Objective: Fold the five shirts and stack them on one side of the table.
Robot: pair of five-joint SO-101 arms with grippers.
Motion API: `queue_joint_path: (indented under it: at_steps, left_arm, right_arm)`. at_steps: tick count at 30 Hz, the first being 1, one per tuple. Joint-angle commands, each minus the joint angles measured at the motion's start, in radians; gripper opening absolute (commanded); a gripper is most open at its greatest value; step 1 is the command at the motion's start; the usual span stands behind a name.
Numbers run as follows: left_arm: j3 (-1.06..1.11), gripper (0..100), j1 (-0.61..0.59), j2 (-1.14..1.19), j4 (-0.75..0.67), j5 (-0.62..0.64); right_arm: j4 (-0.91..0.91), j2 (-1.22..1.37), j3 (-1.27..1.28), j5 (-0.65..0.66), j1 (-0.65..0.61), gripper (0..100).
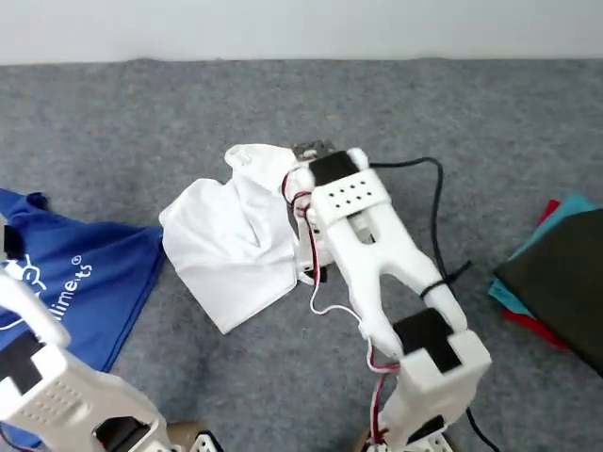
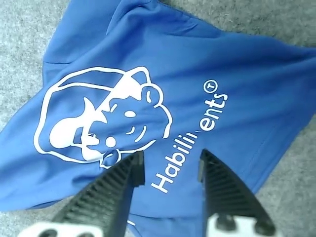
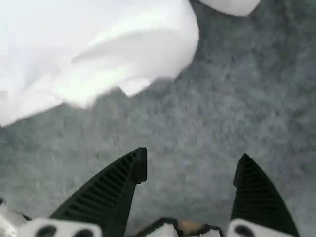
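A crumpled white shirt [image 1: 236, 240] lies in the middle of the grey carpet [image 1: 452, 113]. My right gripper [image 1: 311, 155] hovers at its far right edge; in the right wrist view the right gripper [image 3: 190, 165] is open over bare carpet, with the white shirt [image 3: 94, 49] just beyond the fingertips. A blue shirt [image 1: 80, 268] with a white print lies at the left. My left gripper [image 2: 170, 163] is open just above the blue shirt [image 2: 163, 79], near the print. A folded stack of shirts [image 1: 556, 278], dark on top with teal and red beneath, sits at the right edge.
The left arm's white body [image 1: 57, 391] fills the near-left corner. The right arm [image 1: 396, 282] stretches from the near edge to the centre, with a black cable [image 1: 435, 217] looping beside it. A pale wall [image 1: 301, 28] borders the far side.
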Motion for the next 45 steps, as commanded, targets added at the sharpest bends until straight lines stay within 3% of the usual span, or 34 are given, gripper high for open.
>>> queue_joint_path:
  at_steps: [1,5,15,25,45]
  left_arm:
    - [-0.002,19,0.009,-0.051,0.018,-0.006]
    - [-0.002,19,0.006,-0.051,0.018,-0.006]
    - [-0.002,19,0.006,-0.051,0.018,-0.005]
    - [-0.002,19,0.008,-0.051,0.018,-0.006]
    - [0.077,19,0.006,-0.052,-0.025,-0.008]
  right_arm:
    - [-0.114,0.067,-0.005,-0.018,-0.004,28.7]
    - [-0.194,0.160,-0.023,-0.057,-0.004,28.6]
    - [-0.188,0.300,-0.183,-0.140,-0.016,28.5]
    - [0.024,0.300,-0.377,-0.140,-0.016,28.5]
    - [-0.143,0.492,-0.394,-0.141,-0.068,28.4]
